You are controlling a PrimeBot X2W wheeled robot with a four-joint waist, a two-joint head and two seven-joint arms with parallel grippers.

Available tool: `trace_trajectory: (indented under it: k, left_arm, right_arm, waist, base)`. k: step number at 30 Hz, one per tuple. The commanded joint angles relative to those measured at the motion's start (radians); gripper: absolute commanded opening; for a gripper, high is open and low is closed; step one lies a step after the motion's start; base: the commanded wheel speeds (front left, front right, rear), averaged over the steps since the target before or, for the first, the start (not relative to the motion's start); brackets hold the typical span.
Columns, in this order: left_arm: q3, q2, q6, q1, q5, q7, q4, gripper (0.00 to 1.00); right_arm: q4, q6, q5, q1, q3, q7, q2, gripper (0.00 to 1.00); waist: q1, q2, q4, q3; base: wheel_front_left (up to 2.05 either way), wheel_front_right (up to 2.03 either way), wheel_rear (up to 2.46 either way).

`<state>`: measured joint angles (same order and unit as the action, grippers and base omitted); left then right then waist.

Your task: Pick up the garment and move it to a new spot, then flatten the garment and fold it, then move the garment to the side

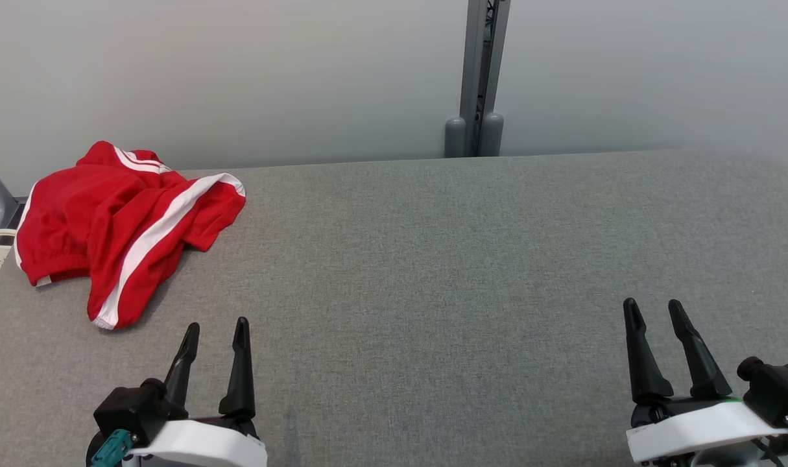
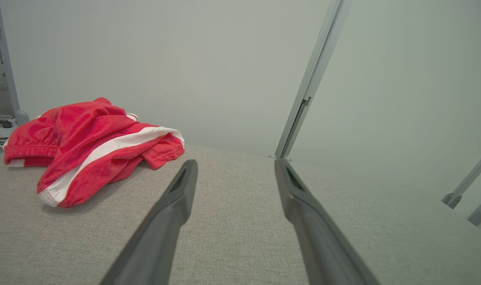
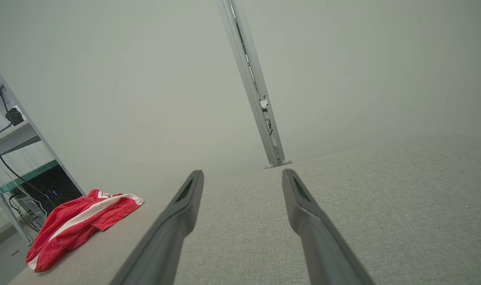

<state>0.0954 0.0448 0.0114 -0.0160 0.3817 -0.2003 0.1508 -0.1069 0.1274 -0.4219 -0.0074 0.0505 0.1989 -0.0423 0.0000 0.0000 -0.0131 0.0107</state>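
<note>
Left hand (image 1: 216,325) and right hand (image 1: 653,304) are waiting over the near edge of the grey worktop (image 1: 432,259), each spreading its 2 fingers wide and gripping nothing. Crumpled red garment (image 1: 121,220) is lying at the far-left corner, nearer the left hand.

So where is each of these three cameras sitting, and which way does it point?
Head view: on the robot's head, looking forward and down at the grey table; left gripper and right gripper show, open.
Left wrist view: on the left wrist, looking along its fingers across the table.
Right wrist view: on the right wrist, along its fingers too.
Shared: all three catch the red garment.
</note>
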Motion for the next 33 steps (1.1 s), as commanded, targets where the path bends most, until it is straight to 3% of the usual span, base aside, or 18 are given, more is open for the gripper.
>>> trace_trajectory:
  k: [1,33]
  left_arm:
    - [-0.001,0.006,0.004,-0.002,-0.025,-0.008,-0.001,1.0]
    - [0.014,0.008,0.011,-0.013,-0.168,-0.067,0.056,1.0]
  right_arm:
    - [0.004,0.004,0.024,0.004,0.001,0.012,-0.009,1.0]
    - [-0.031,0.005,0.228,-0.004,0.022,0.07,-0.012,1.0]
  waist:
    - [0.0,0.0,0.0,0.0]
    - [0.0,0.0,-0.007,0.001]
  base:
    - [0.0,0.0,0.0]
    - [0.0,0.0,0.0]
